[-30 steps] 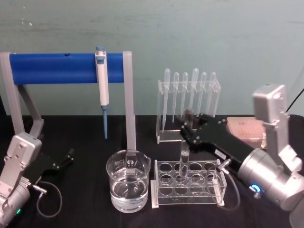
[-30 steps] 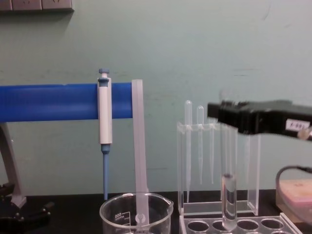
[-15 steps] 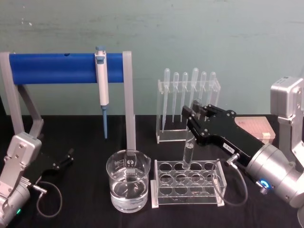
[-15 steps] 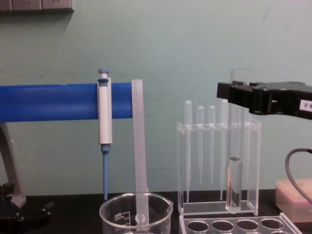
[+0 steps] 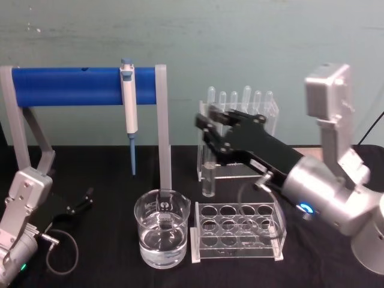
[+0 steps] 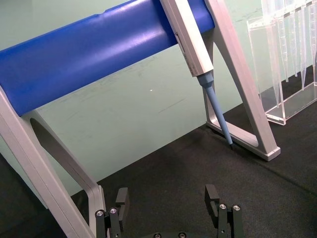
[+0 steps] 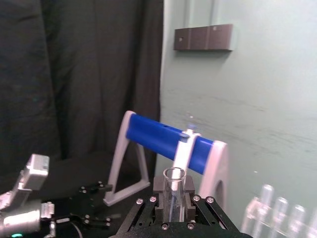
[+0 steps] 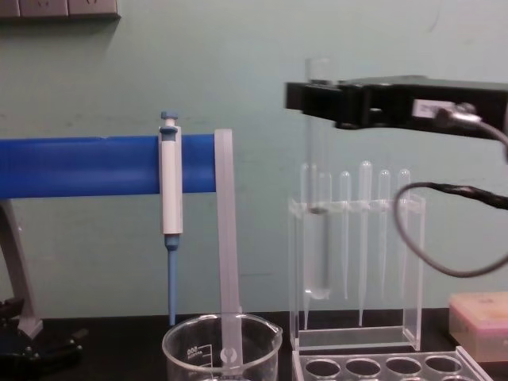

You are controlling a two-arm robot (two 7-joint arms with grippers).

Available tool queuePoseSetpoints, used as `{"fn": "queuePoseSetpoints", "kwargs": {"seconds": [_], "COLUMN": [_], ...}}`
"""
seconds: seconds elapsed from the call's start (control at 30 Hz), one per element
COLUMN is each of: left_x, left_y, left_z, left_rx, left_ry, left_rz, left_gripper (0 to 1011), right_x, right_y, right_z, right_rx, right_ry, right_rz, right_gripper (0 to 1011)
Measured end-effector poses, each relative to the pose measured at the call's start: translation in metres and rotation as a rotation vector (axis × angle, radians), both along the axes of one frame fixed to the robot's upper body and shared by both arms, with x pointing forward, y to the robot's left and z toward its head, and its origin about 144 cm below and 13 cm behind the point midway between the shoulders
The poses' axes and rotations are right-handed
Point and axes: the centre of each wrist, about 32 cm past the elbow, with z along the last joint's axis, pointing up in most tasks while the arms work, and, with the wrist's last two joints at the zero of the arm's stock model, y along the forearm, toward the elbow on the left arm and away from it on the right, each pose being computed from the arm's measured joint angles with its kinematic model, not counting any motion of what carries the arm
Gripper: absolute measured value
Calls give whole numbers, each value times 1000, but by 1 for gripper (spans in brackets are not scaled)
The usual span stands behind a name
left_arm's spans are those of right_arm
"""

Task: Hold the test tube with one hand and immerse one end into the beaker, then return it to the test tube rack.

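The right pincer (image 5: 211, 131) is clamped on the upper part of the test tube (image 5: 208, 177). It holds the tube upright in the air over the middle of the bench (image 5: 96, 168), clear of the test tube rack (image 5: 237, 247) and right of the beaker (image 5: 162, 235). The left pincer (image 5: 81, 202) rests near the bench's left edge, fingers apart.

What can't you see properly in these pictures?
1. Chest view: the wide clear glass beaker is cut off by the bottom edge, so its water is hidden.
2. Right wrist view: the black right gripper hides the clear glass test tube below its mouth.
3. Head view: the beaker's printed marks are too small to read.
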Motion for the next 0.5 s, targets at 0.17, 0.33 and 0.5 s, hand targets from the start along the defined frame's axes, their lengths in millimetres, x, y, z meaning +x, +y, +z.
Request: {"fn": "queuePoseSetpoints", "kwargs": {"seconds": [0.17, 0.33, 0.5], "left_x": [0, 0, 0], "left_y": [0, 0, 0], "left_z": [0, 0, 0], "left_rx": [0, 0, 0], "left_ry": [0, 0, 0], "left_rz": [0, 0, 0], "left_gripper": [1000, 1000, 1000], "right_x": [8, 14, 20], "right_y": [21, 38, 52], "right_z": [4, 2, -10], "right_rx": [3, 8, 8], "right_ry": [13, 24, 57], "right_rz": [39, 59, 63], "right_gripper": [230, 230, 230]}}
